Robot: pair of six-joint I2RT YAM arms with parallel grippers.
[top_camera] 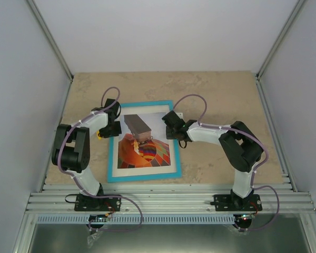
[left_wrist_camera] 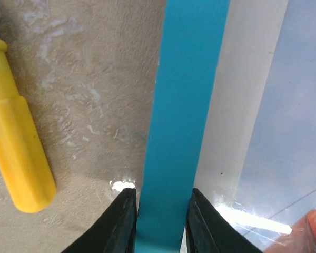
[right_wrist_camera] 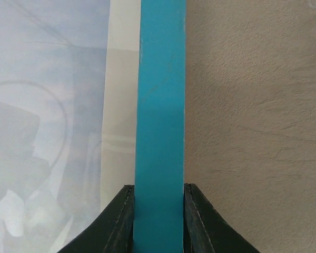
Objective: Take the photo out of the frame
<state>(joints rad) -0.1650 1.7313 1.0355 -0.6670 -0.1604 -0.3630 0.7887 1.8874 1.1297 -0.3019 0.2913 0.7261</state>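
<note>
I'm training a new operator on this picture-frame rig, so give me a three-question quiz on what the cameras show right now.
1. True or false: the photo already lies outside the frame.
2. Which border of the frame does the left gripper straddle? A the left one, B the far one, C the near one.
3. Fill in: between the photo and the turquoise border lies a ___ mat.

Key:
1. False; the photo sits inside the frame, which lies face up.
2. A.
3. White.
</note>
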